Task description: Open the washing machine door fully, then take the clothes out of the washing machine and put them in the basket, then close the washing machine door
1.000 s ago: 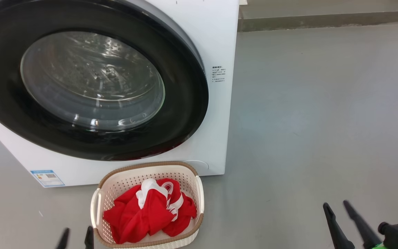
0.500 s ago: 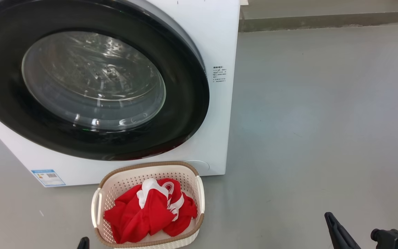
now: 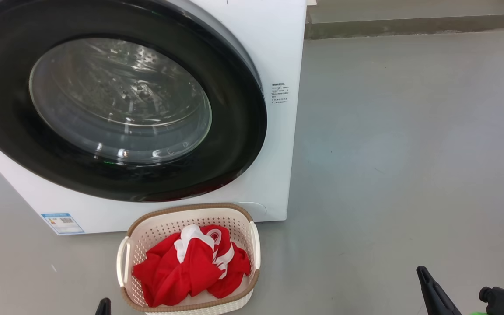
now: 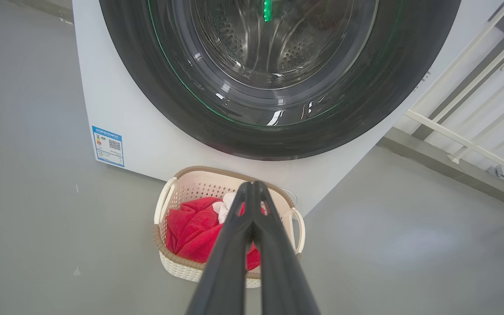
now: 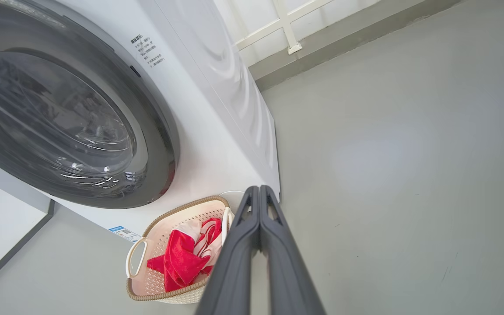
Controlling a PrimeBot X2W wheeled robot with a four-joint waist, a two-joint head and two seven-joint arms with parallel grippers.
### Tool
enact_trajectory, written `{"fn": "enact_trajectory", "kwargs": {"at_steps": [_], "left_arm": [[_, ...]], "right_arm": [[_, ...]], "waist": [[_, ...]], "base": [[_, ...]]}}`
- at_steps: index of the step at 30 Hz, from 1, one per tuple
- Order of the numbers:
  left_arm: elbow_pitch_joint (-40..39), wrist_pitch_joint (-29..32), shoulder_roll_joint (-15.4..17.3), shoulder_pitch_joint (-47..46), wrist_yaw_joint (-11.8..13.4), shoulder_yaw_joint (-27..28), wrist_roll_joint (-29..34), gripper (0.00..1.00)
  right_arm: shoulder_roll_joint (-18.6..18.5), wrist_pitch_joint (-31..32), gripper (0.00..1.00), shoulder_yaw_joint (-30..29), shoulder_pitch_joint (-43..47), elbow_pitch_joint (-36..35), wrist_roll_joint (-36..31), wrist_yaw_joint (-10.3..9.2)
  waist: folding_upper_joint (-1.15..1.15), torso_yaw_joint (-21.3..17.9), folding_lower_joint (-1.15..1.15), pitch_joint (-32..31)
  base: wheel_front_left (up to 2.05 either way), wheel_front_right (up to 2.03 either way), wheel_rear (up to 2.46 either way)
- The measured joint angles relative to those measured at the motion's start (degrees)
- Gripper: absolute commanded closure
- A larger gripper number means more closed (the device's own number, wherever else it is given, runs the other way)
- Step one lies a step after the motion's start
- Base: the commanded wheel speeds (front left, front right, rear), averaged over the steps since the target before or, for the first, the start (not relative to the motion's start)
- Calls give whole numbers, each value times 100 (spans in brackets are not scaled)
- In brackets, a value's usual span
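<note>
Clothes point(image 3: 186, 271), red with white trim, lie bunched in the basket point(image 3: 190, 209) at the lower middle of the head view, so I take the unloading as done. The basket stands on the floor just in front of the washing machine point(image 3: 278, 39), under the door point(image 3: 118, 100), probably so a garment only has to drop a short way. The door lies flat against the white front, apparently shut, and through its glass I see only bare steel drum. My left gripper point(image 4: 252, 186) has its fingers pressed together on nothing and points toward the basket. My right gripper point(image 5: 259, 189) is likewise pinched closed and empty, at the lower right of the head view. A blue label point(image 3: 61, 223) at the machine's lower left carries a code square. A small block of print point(image 3: 279, 92) sits beside the door's right edge. Neither is legible, and I see no brand name.
</note>
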Motion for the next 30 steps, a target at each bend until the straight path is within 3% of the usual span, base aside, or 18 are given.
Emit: {"fn": "enact_trajectory", "kwargs": {"at_steps": [30], "left_arm": [[19,471,7,-347,0,-8,-1844,100]], "right_arm": [[144,478,100,-335,-258,-79,1434,0]], "waist": [[0,60,0,9]], "base": [[0,0,0]]}}
